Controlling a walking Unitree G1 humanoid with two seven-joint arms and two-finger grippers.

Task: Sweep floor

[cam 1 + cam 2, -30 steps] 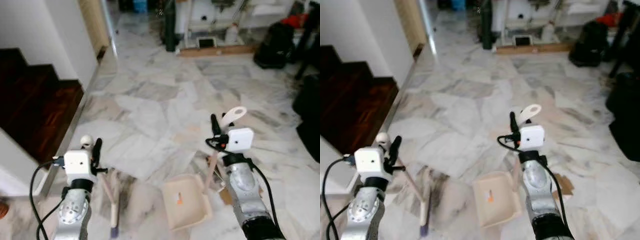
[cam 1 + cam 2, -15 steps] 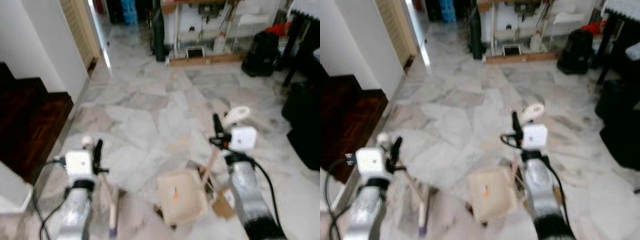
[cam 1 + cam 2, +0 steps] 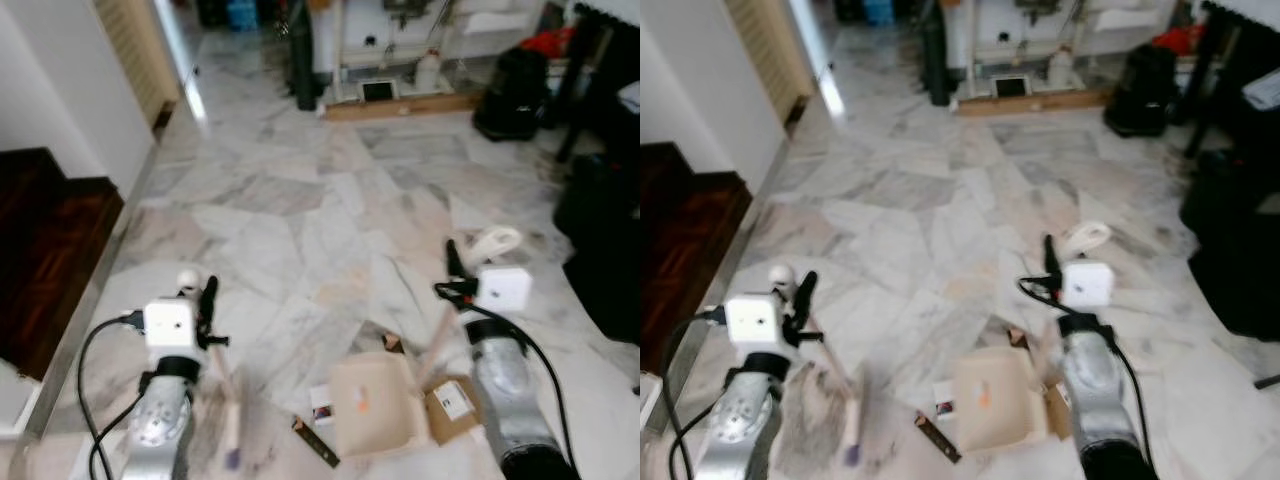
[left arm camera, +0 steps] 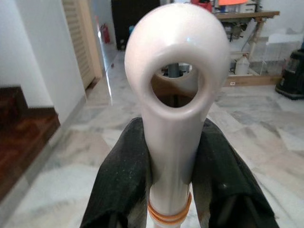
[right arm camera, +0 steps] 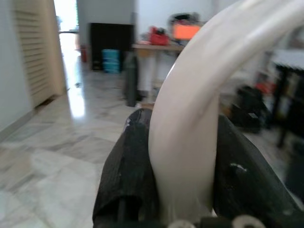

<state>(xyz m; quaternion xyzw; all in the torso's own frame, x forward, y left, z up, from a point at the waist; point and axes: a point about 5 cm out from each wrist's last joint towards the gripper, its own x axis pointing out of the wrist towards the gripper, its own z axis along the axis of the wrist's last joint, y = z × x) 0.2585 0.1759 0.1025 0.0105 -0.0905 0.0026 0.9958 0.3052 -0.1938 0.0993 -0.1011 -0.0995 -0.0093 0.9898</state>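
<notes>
Currently left gripper [image 4: 172, 190] pinches the broom handle [image 4: 175, 95]; right gripper [image 5: 183, 190] pinches the dustpan handle [image 5: 199, 104]. Dustpan [image 3: 370, 405] sits on marble floor [image 3: 300, 220] beside cardboard scrap [image 3: 452, 405]. Stair edge [image 3: 60, 330] left, open floor ahead.

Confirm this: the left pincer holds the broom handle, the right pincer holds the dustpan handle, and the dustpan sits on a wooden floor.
Wrong on the floor. The dustpan sits on marble tiles, as the left eye view shows. The rest stands: the left pincer grips the broom handle, and the right pincer grips the dustpan handle.
</notes>
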